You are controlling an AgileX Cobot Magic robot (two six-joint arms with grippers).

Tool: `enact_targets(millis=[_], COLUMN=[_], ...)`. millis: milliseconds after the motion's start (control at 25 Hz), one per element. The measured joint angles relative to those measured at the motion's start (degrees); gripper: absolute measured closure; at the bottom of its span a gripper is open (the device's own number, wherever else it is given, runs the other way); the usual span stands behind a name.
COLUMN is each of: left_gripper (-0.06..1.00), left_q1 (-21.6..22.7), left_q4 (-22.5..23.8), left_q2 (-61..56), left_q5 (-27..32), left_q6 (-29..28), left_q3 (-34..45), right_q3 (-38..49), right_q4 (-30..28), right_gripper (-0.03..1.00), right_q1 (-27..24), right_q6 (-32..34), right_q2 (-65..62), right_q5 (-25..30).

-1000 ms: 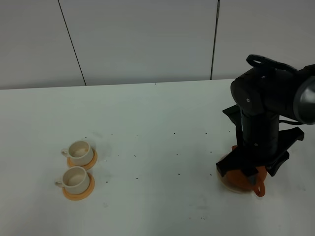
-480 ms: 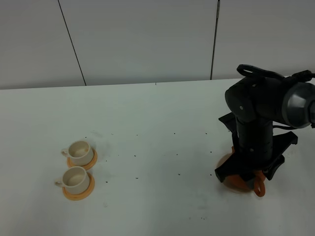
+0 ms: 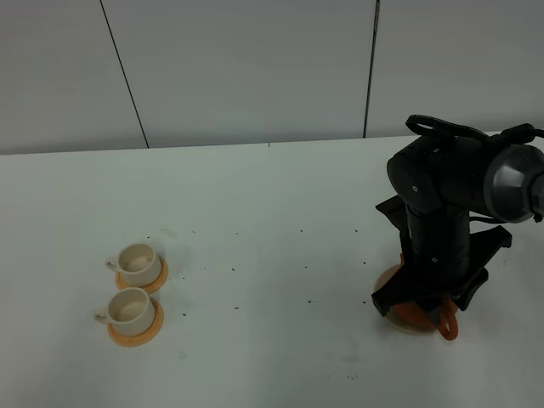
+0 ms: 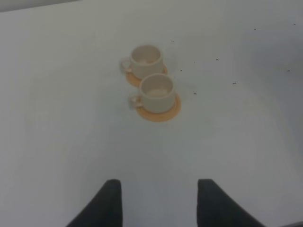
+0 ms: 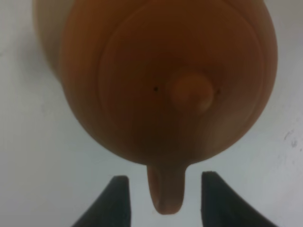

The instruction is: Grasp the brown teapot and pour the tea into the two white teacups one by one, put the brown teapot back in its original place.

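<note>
Over on the near right of the white bench (image 3: 280, 195), the black right arm (image 3: 442, 212) is standing almost straight down over the squat reddish-brown clay teapot (image 3: 414, 316). It is hiding most of the pot from the high camera. Only the lower body and the loop handle (image 3: 448, 325) are peeking out from under it.

The right wrist camera is looking right down on the pot, which is sitting upright with its knobbed lid (image 5: 191, 92) on top. A paler tan round disc (image 5: 43, 33) is showing past one edge of the body.

The right claw (image 5: 163, 178) is standing part open. Its two dark fingers (image 5: 117, 201) are straddling the handle, one on each side. A sliver of bench is showing between each finger and the clay, so the claw is gripping nothing.

Away on the near left, the two small cream-white teacups are waiting, the farther cup (image 3: 136, 259) and the nearer cup (image 3: 130, 309). Each is sitting on its own round orange coaster (image 3: 136, 337). The pair are just beside each other and well apart from the teapot.

The left claw (image 4: 158, 201) is hovering above bare bench, wide open and holding nothing, with the cups out ahead of it.
</note>
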Motion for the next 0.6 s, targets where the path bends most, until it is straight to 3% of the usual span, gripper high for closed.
enact_targets(millis=[600], left_gripper=[0.51], left_q1=[0.00], left_q4=[0.00], left_q2=[0.00], left_q5=[0.00], left_q6=[0.00], left_q3=[0.00], right_q3=[0.00], right_q4=[0.00], right_gripper=[0.64], right_q1=[0.00], right_q6=[0.00], right_q2=[0.00], right_q5=[0.00])
